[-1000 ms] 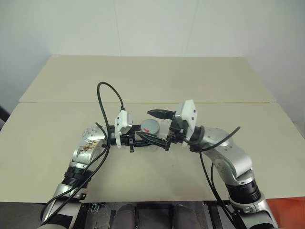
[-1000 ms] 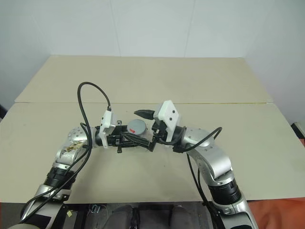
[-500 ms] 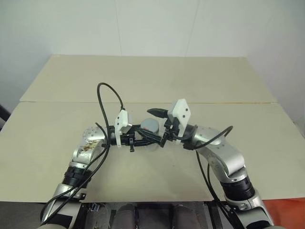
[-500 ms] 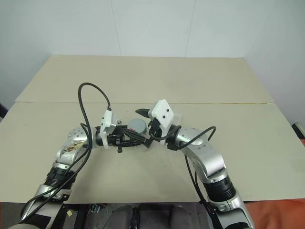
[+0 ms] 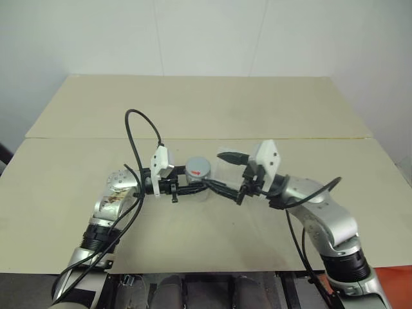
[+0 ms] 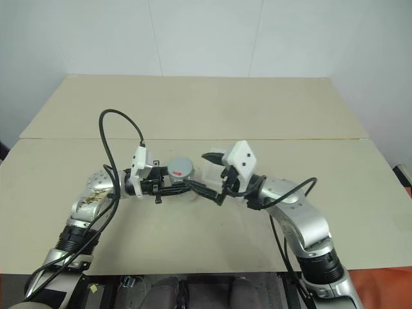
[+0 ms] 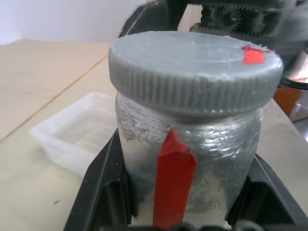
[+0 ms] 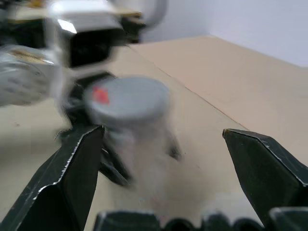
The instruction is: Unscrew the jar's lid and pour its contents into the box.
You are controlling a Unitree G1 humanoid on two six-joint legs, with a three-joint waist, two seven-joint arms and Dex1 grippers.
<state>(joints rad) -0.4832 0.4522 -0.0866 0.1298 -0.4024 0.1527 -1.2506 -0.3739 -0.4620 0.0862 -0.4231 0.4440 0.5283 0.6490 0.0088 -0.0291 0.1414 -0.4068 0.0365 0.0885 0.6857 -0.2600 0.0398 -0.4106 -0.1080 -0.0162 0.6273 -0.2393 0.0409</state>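
My left gripper (image 5: 201, 185) is shut on the jar (image 7: 202, 159), holding it upright a little above the table. The jar has a silvery wrapped body with a red strip down its side. The grey ribbed lid (image 7: 192, 62) sits on the jar and carries a small red mark; it also shows as the lid (image 5: 198, 167) in the head views. My right gripper (image 5: 225, 172) stands open just to the right of the jar, its fingers (image 8: 72, 178) apart and touching nothing. The clear plastic box (image 7: 72, 137) lies on the table just past the jar. The contents are hidden inside the jar.
The beige table (image 5: 206, 109) stretches far behind the arms, with a seam running across it. A black cable (image 5: 138, 138) loops up from the left wrist. Beyond the table stands a white wall.
My right gripper, which stood open around the lid, has drawn away to the right. The left gripper and the jar have kept still, lid still on.
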